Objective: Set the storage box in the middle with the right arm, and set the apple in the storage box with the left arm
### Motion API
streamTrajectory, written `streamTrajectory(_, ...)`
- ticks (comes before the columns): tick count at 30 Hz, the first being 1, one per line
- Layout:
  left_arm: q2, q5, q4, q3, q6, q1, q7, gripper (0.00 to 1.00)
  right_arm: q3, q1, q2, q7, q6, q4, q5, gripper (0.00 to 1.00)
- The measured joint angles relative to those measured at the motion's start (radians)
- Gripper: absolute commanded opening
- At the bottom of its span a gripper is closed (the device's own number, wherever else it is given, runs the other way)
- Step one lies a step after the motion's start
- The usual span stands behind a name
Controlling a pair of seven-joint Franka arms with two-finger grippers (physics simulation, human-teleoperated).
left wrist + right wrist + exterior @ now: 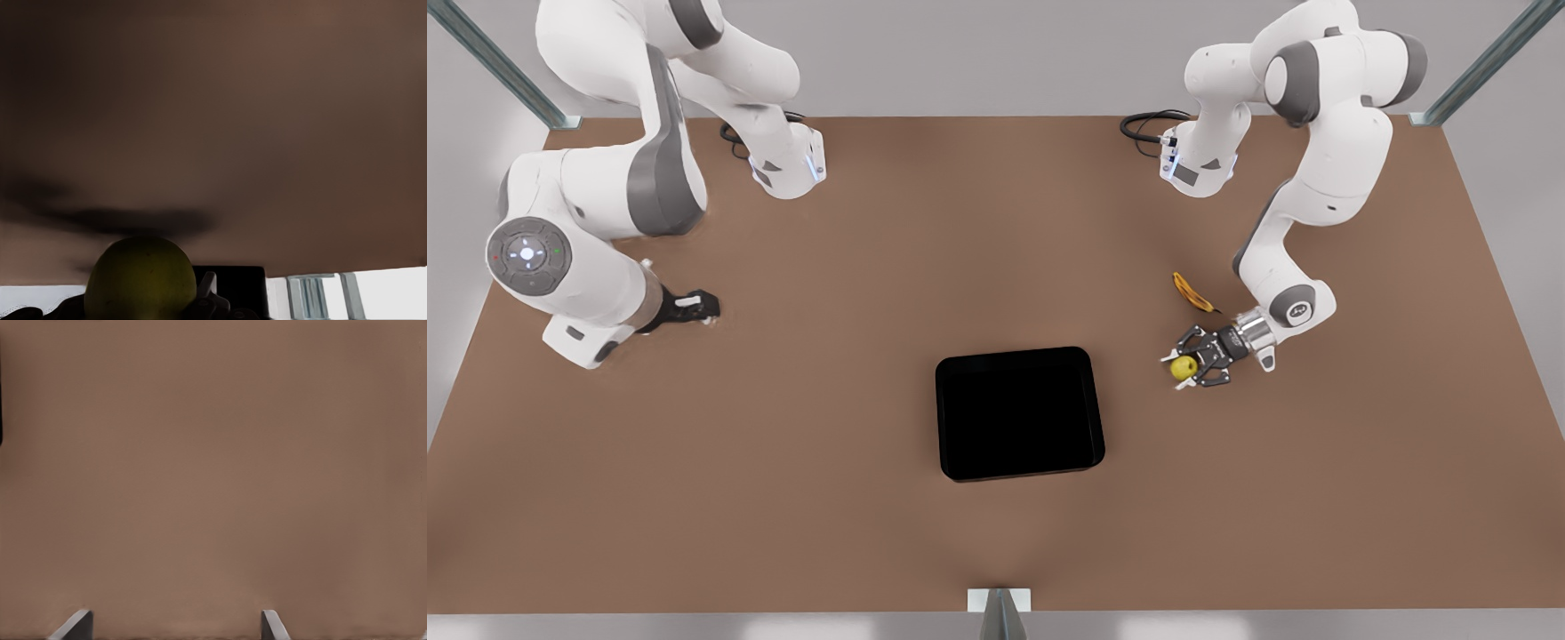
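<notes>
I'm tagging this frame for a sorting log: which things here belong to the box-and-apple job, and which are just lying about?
Job: storage box, mid-table; apple, held in the left gripper at the front view's right; right gripper, waiting open at the front view's left.

Lying about: banana, on the table beside the left arm.

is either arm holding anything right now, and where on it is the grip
The left hand, on the front view's right, is shut on the apple, fingers across its round middle. The right hand, on the front view's left, is open and holds nothing.
</notes>
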Motion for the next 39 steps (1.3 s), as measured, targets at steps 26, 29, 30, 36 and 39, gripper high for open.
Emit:
streamTrajectory(26,0.059,1.337,0.733,-0.663,0.080,-0.009,-0.957,0.21,-0.059,-0.040,-0.378,0.002,0.183,-0.451,0.162,1.00)
streamTrajectory(29,0.164,1.637,0.896,-0.679,0.082,-0.025,-1.006,0.21,-0.066,-0.047,-0.374,0.002,0.183,-0.450,0.157,1.00)
streamTrajectory(30,0.185,1.712,0.940,-0.678,0.095,-0.042,-1.005,0.21,-0.065,-0.055,-0.374,0.002,0.174,-0.452,0.157,1.00)
streamTrajectory(36,0.264,1.983,1.079,-0.667,0.092,-0.170,-1.141,0.49,-0.058,-0.041,-0.370,0.003,0.171,-0.450,0.167,1.00)
streamTrajectory(39,0.286,2.125,1.081,-0.678,0.068,-0.178,-1.264,1.00,-0.027,-0.036,-0.357,0.003,0.204,-0.451,0.168,1.00)
